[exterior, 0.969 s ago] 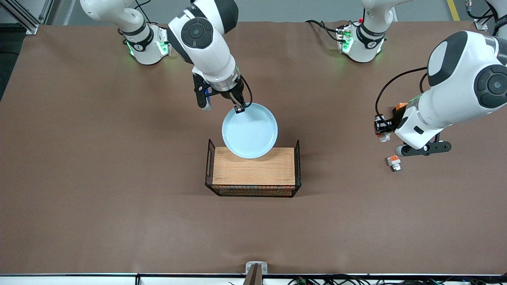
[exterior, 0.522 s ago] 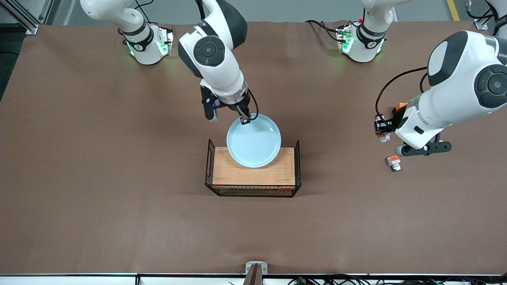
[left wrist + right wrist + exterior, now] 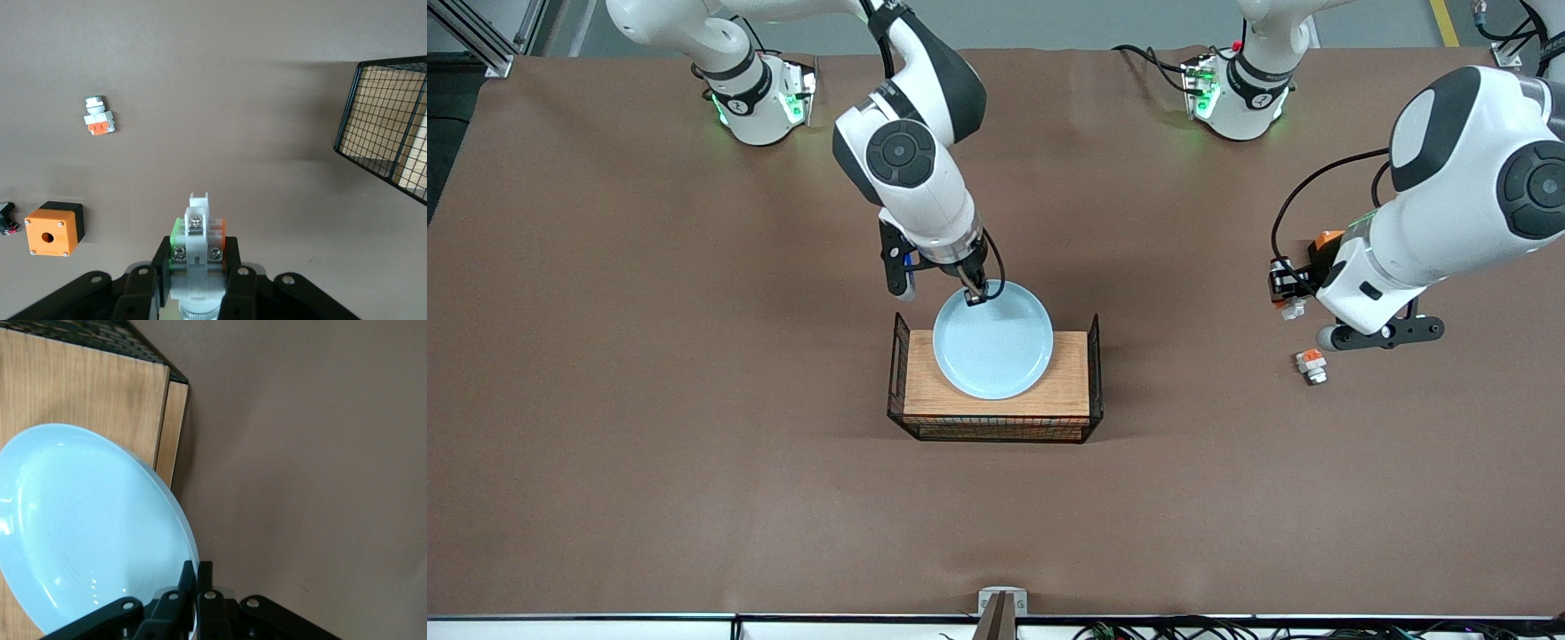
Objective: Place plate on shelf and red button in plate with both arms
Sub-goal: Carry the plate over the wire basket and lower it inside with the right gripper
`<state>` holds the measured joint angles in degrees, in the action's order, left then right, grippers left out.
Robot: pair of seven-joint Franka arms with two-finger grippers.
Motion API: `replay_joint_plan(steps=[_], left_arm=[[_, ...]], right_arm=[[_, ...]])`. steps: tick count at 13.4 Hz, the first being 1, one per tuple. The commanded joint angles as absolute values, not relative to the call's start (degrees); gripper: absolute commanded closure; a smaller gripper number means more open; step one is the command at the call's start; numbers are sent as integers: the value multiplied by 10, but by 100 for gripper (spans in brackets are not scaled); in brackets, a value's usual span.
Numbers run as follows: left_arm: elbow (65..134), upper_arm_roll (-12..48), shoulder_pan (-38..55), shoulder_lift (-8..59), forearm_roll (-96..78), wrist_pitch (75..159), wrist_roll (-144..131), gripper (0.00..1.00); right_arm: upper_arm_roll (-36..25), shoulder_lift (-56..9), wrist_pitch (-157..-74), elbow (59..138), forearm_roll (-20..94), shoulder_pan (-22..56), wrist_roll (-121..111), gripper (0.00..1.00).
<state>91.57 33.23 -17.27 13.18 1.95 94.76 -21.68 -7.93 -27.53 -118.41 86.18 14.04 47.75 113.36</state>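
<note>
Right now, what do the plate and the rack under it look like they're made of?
The plate: probably glazed ceramic, maybe melamine; pale blue, with glossy highlights in the right wrist view. The rack: thin black wire mesh at the ends, around a wood-grain board, matte, possibly laminate. The right gripper pinches the plate's rim.

Pale blue plate (image 3: 993, 342) over wooden tray (image 3: 925, 396); red button (image 3: 197, 248) gripped

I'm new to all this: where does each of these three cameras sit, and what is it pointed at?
Front view: high across the table, facing both arms; right hand holds the plate over the wooden board.
Left wrist view: on the left arm, looking down past its hand, which grips the red button.
Right wrist view: on the right arm, looking down at plate and board.
Shared: the plate, front and right wrist.
</note>
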Motion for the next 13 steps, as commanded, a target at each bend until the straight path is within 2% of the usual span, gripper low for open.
replay_joint_plan(steps=[1, 6, 8, 9, 10, 11, 13], left_arm=[[906, 335, -175, 120, 21, 945, -223, 100], [889, 347, -170, 123, 20, 945, -250, 100], [885, 349, -169, 127, 20, 945, -260, 100], [884, 351, -166, 129, 20, 945, -269, 100], [882, 352, -164, 129, 20, 945, -277, 100], [872, 352, -161, 130, 20, 945, -287, 100], [854, 352, -150, 137, 17, 945, -308, 100]], right_arm=[[-76, -310, -1193, 827, 151, 461, 1117, 96], [-76, -341, -1228, 826, 152, 456, 1093, 93], [-76, -342, -1227, 826, 152, 456, 1093, 86], [-76, -341, -1226, 826, 152, 455, 1095, 73], [-76, -341, -1224, 826, 153, 454, 1098, 54], [-76, -340, -1223, 825, 153, 450, 1099, 28], [-76, -338, -1221, 820, 181, 439, 1114, 11]])
